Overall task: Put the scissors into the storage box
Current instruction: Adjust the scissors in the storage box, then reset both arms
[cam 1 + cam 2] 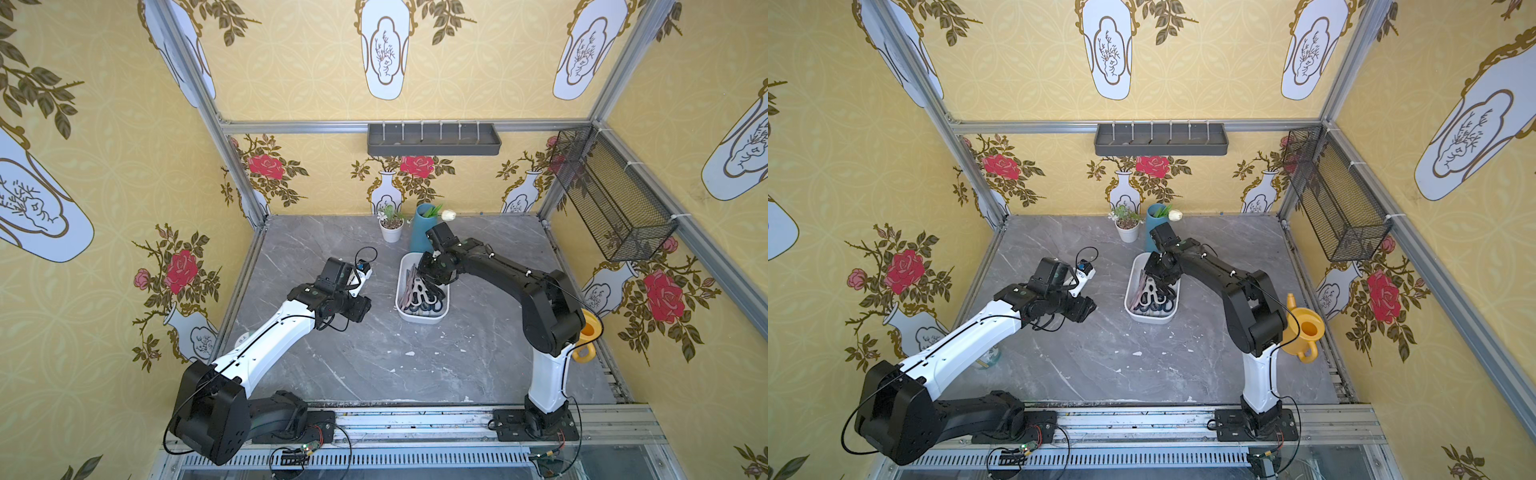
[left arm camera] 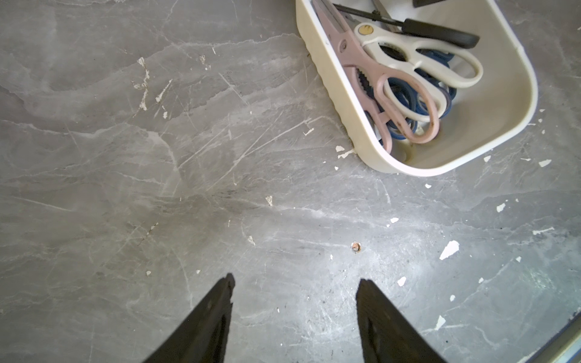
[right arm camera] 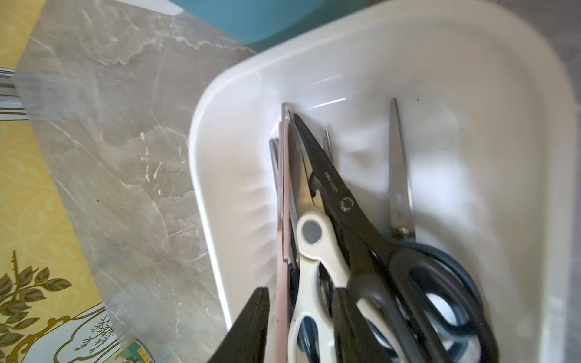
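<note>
In the storage box (image 1: 422, 318) at mid-table, the scissors (image 1: 419, 296) lie heaped, handles toward the arms' bases. My right gripper (image 3: 301, 290) hangs over them, its jaws partly apart astride the cream-handled shears (image 3: 314, 251) and a pinkish pair (image 3: 280, 220); I cannot tell whether it grips either. The black pair (image 3: 344, 204) reads "deli" on its blade. My left gripper (image 2: 295, 279) hovers spread wide, holding nothing, over the scuffed grey table (image 2: 125, 157) beside the box.

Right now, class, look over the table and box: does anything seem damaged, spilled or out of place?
Yes. Small white flakes lie scattered over the scratched grey tabletop around the storage box, like chipped surface. The scissors inside sit in a loose, overlapping heap.
</note>
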